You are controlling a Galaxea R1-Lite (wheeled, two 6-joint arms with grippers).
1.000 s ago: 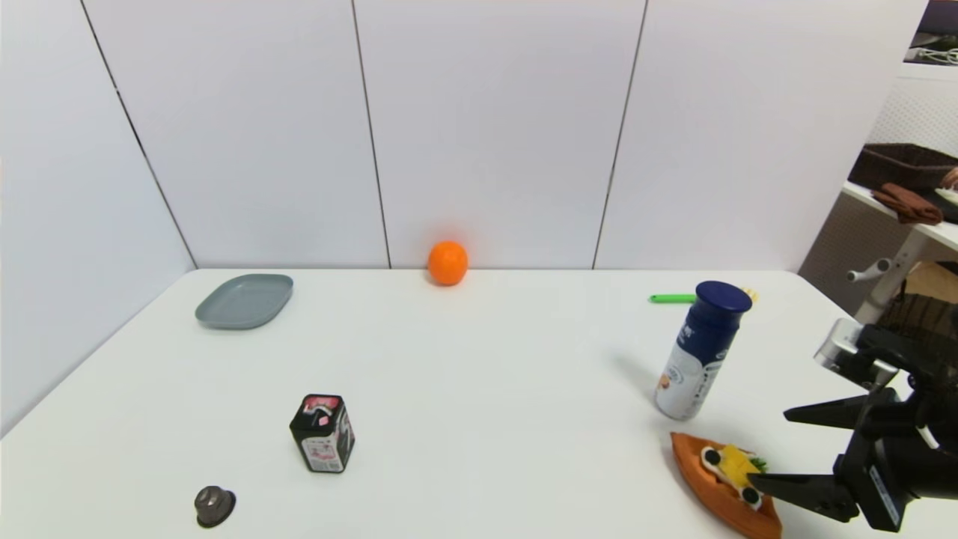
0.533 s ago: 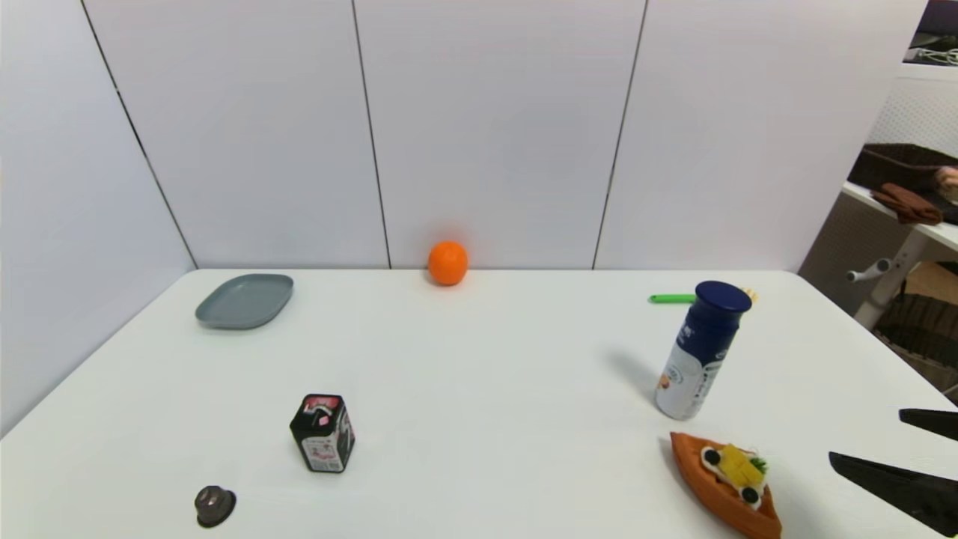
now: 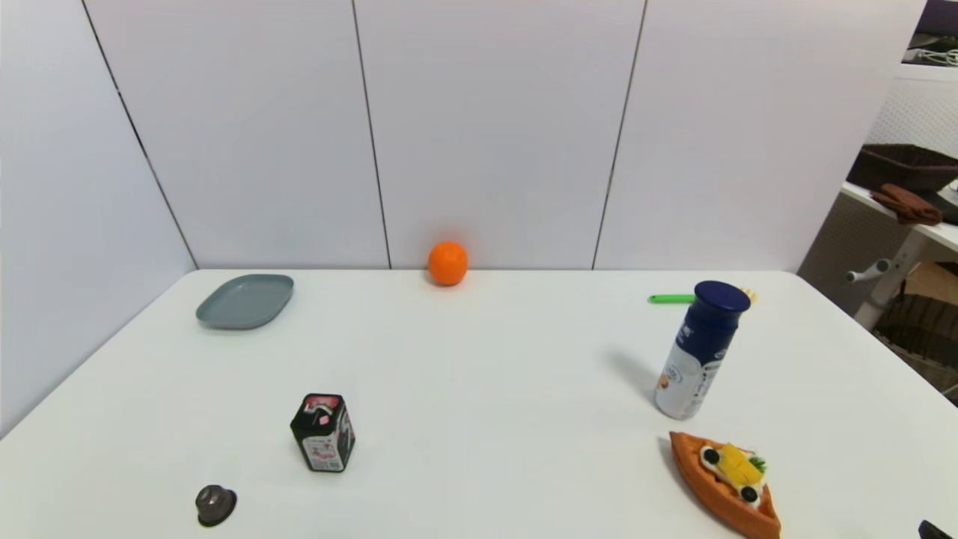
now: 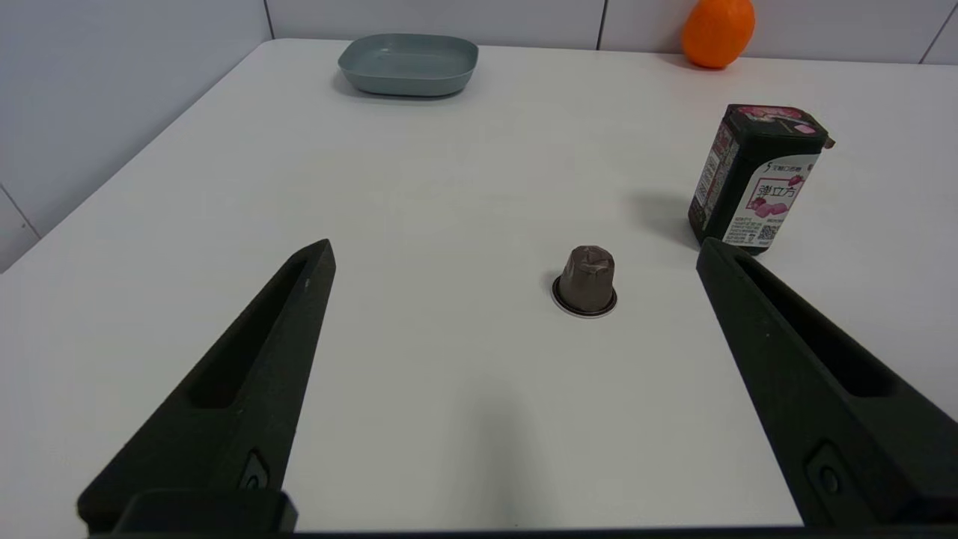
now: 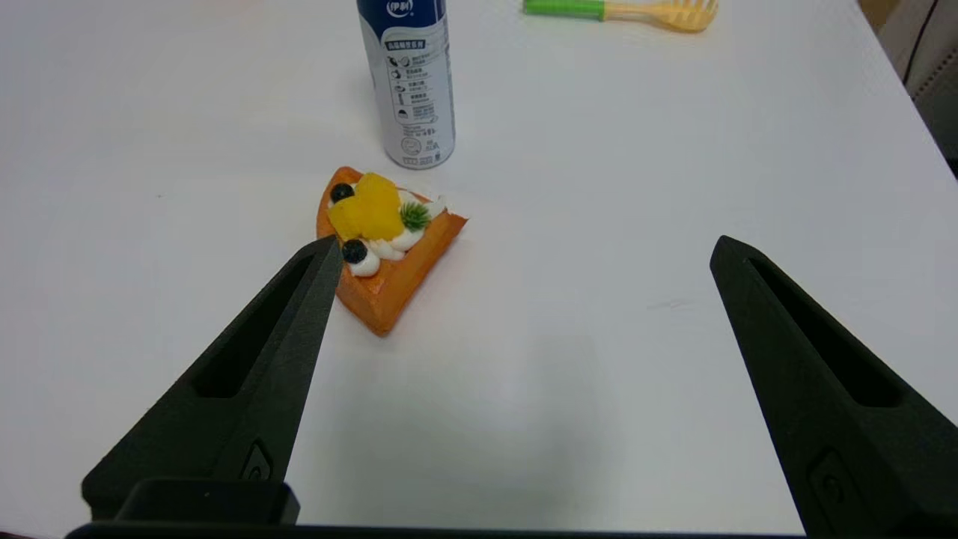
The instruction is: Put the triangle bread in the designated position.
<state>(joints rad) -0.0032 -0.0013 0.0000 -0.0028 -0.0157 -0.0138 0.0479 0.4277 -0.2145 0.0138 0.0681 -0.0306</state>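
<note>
The triangle bread (image 3: 724, 479) lies flat on the white table near the front right, an orange-brown wedge topped with cream, yellow fruit and dark berries. In the right wrist view the triangle bread (image 5: 385, 243) rests free on the table, just past one finger of my right gripper (image 5: 524, 247), which is open and empty. Only one black fingertip (image 3: 937, 530) of that gripper shows in the head view's bottom right corner. My left gripper (image 4: 516, 251) is open and empty over the front left of the table. No mark on the tabletop shows the designated position.
A blue-capped white bottle (image 3: 700, 349) stands just behind the bread. A green-handled fork (image 3: 673, 298) lies farther back. An orange (image 3: 447, 262) sits at the back wall, a grey plate (image 3: 245, 300) back left, a black carton (image 3: 322, 433) and a brown capsule (image 3: 215, 504) front left.
My right gripper has drawn back from the bread toward the front right and almost left the head view. The bread stays where it lay on the table.
</note>
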